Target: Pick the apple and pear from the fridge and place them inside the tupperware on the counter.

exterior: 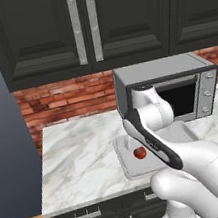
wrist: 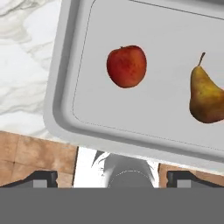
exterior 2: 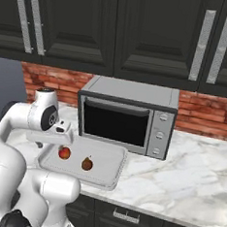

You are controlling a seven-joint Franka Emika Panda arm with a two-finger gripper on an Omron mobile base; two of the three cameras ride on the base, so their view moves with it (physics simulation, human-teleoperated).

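Nearest my hand camera sits the tupperware, its rim overhanging the counter edge slightly in that view. Inside it I see the apple and the pear lying side by side, apart, neither touched by the gripper. Fingertips sit wide apart with nothing between them, so I log the pincer as open, above the container. Behind it stands a microwave.
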